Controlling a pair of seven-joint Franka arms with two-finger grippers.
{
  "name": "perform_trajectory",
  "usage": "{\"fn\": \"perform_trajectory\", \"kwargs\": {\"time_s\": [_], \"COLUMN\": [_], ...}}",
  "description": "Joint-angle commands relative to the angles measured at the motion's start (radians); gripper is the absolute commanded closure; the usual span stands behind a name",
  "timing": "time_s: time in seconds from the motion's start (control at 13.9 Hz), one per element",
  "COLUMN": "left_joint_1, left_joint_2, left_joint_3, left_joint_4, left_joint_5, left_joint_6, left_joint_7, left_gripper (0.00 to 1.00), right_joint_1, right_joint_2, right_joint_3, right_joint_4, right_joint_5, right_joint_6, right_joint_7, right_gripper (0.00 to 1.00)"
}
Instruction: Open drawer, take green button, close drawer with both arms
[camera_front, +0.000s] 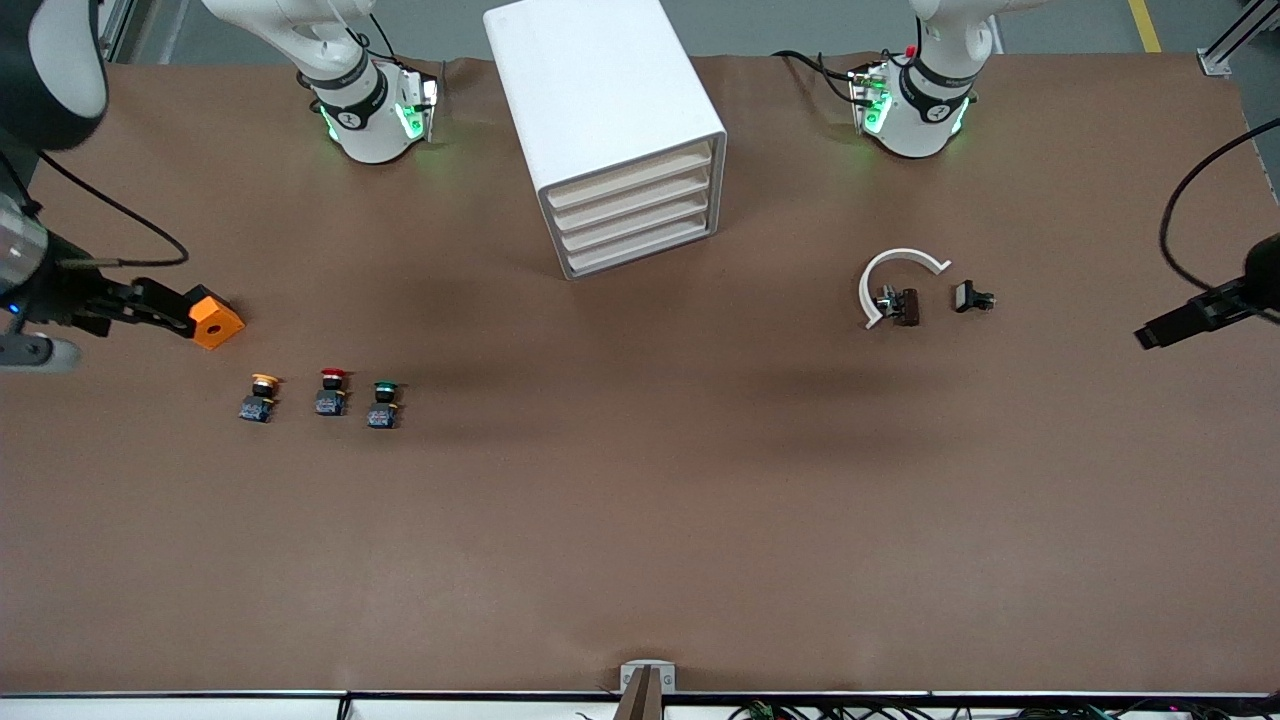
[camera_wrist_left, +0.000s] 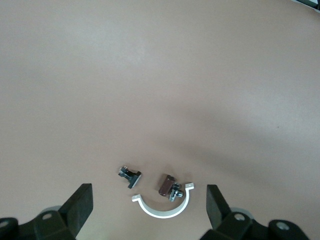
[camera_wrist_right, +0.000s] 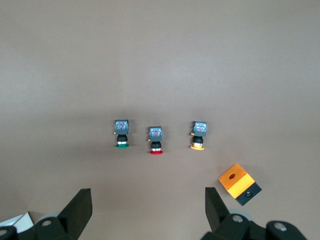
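The white cabinet (camera_front: 600, 90) stands at the middle of the table near the robots' bases, with all drawers shut. The drawer (camera_front: 640, 256) is the lowest one. The green-capped button (camera_front: 384, 403) stands on the table toward the right arm's end, also in the right wrist view (camera_wrist_right: 121, 135). My right gripper (camera_wrist_right: 147, 210) is open and empty, high over the table near the buttons, and shows at the front view's edge (camera_front: 165, 312). My left gripper (camera_wrist_left: 150, 210) is open and empty, high over the small parts, and shows at the other edge (camera_front: 1165, 330).
A red-capped button (camera_front: 331, 391) and a yellow-capped button (camera_front: 261, 397) stand beside the green one. An orange block (camera_front: 217, 320) lies farther from the camera than they do. Toward the left arm's end lie a white half ring (camera_front: 885, 275), a brown part (camera_front: 906, 306) and a small black part (camera_front: 972, 297).
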Motion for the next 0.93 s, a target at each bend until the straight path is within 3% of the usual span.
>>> {"fn": "perform_trajectory", "kwargs": {"time_s": [0.0, 0.22, 0.43, 0.72, 0.86], "left_joint_1": [0.013, 0.019, 0.002, -0.142, -0.162], "left_joint_2": [-0.053, -0.114, -0.223, -0.273, -0.319], "left_joint_3": [-0.014, -0.007, 0.008, 0.111, 0.114], "left_joint_4": [-0.004, -0.005, -0.109, -0.168, -0.223], "left_joint_5": [-0.001, -0.032, -0.032, -0.038, -0.039], "left_joint_6": [-0.085, -0.128, -0.126, -0.102, -0.088], "left_joint_7": [0.040, 0.226, 0.248, 0.253, 0.250], "left_gripper": [0.00, 0.00, 0.00, 0.00, 0.00], "right_joint_1": [-0.019, -0.019, -0.029, -0.030, -0.020], "right_joint_2": [-0.112, -0.100, -0.099, -0.099, -0.096], "right_joint_3": [0.015, 0.016, 0.015, 0.015, 0.018], "right_joint_4": [-0.124, -0.020, 0.041, 0.045, 0.045], "right_joint_5": [0.018, 0.017, 0.020, 0.015, 0.017], "right_joint_6": [0.064, -0.019, -0.102, -0.131, -0.131], "right_joint_7": [-0.014, -0.014, -0.011, -0.014, -0.012], "right_gripper": [0.00, 0.00, 0.00, 0.00, 0.00]}}
